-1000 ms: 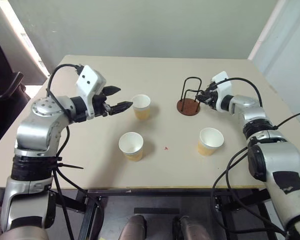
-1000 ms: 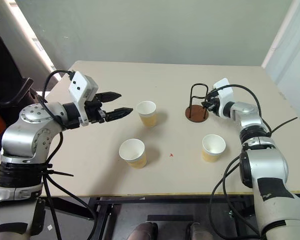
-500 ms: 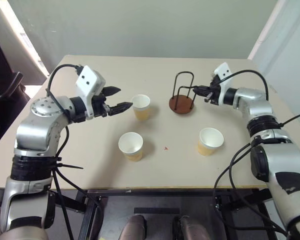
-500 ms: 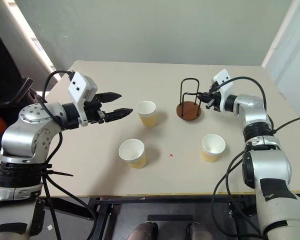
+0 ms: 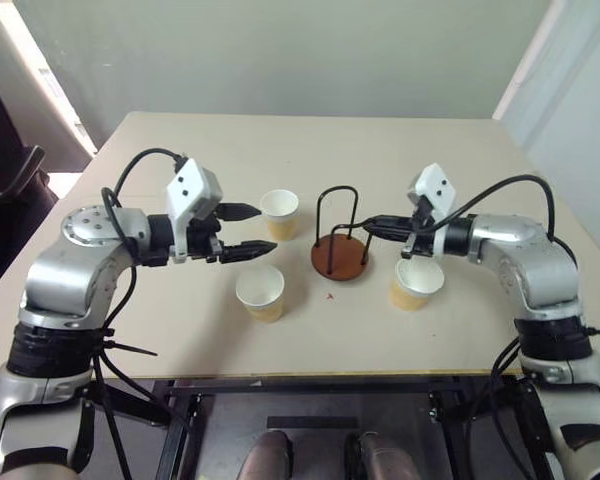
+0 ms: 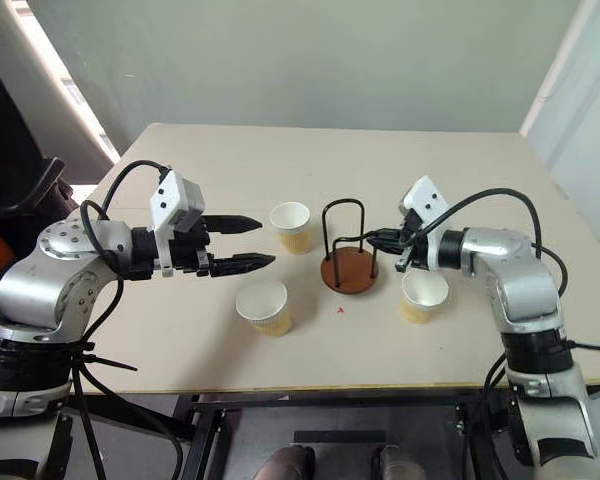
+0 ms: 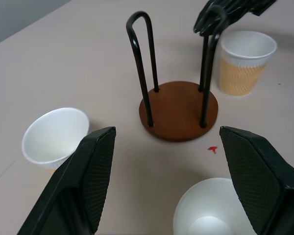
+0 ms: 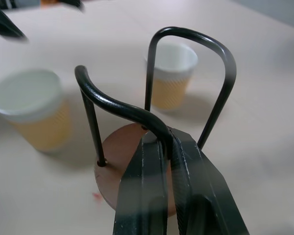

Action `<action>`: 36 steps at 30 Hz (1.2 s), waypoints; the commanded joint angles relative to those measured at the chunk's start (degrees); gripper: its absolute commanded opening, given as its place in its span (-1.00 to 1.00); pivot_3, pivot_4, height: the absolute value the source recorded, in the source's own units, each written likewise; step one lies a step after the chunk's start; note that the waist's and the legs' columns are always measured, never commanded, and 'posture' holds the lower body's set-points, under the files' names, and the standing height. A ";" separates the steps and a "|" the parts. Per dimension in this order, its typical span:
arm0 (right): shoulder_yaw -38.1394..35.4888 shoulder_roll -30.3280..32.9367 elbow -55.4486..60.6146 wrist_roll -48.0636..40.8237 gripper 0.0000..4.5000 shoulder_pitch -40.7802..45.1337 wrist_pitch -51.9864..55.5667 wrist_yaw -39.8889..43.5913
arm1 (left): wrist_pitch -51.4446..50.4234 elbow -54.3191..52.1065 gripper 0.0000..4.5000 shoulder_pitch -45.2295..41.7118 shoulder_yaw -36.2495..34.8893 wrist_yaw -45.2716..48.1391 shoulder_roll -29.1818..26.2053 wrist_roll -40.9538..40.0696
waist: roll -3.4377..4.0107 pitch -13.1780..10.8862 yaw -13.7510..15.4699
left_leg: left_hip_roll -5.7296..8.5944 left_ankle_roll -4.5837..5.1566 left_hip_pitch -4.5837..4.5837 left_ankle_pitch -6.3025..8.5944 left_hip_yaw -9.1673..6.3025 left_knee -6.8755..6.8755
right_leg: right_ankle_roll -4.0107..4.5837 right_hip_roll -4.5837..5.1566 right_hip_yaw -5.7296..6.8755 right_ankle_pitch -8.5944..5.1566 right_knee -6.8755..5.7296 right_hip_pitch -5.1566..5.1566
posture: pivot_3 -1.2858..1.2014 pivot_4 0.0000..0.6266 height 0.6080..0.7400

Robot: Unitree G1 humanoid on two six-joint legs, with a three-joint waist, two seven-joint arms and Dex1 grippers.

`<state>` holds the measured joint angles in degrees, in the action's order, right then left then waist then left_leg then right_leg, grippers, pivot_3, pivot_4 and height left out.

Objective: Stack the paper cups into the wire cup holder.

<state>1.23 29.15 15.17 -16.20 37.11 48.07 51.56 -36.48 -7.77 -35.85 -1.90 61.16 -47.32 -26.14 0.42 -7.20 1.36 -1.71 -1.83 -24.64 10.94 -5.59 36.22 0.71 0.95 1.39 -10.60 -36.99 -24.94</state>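
beige table [image 5: 460,160] carries three paper cups [image 5: 261,292], wire cup holder [image 5: 339,255], maybe small red mark [image 5: 329,296].

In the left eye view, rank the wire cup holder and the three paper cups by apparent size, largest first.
1. wire cup holder
2. near-left paper cup and right paper cup, about alike
3. far paper cup, though it stands farther from the camera

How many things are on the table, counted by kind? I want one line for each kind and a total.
paper cups: 3
wire cup holder: 1
Total: 4
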 commanded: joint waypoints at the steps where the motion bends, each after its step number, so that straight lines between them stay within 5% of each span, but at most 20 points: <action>1: -1.30 -0.16 7.76 -2.96 -0.99 -1.79 4.46 -3.85 | 0.84 -1.08 0.62 -0.79 0.24 0.41 0.45 -0.48 | 0.00 0.00 0.00 | 0.00 0.00 0.12 0.00 0.00 0.01 | 0.02 0.00 0.00 -0.01 0.01 0.13 | 0.03 -0.52 1.00; 29: 6.94 5.97 11.26 -4.50 -0.99 -7.54 4.80 -6.29 | 0.10 -5.47 0.62 3.00 0.88 10.08 -6.23 -4.74 | -0.04 0.02 0.08 | -0.01 0.01 0.34 0.09 -0.03 0.03 | 0.01 -0.09 -0.05 -0.42 0.19 0.49 | 0.03 -0.52 1.00; 36: 9.89 10.85 14.47 -5.97 -0.03 -7.49 5.20 -2.16 | 0.58 -5.20 0.62 3.33 1.10 10.45 -6.67 -4.51 | -0.04 0.02 0.10 | -0.01 0.00 0.29 0.13 -0.03 0.01 | -0.10 -0.09 -0.05 -0.48 0.21 0.48 | 0.03 -0.52 1.00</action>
<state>11.04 38.40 26.50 -21.06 28.89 53.44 47.43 -36.63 -11.54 -32.43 0.75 71.21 -53.12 -30.13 0.38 -7.18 1.46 -1.72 -1.84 -24.37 11.08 -5.62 36.23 0.58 0.86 1.34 -11.09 -36.77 -24.46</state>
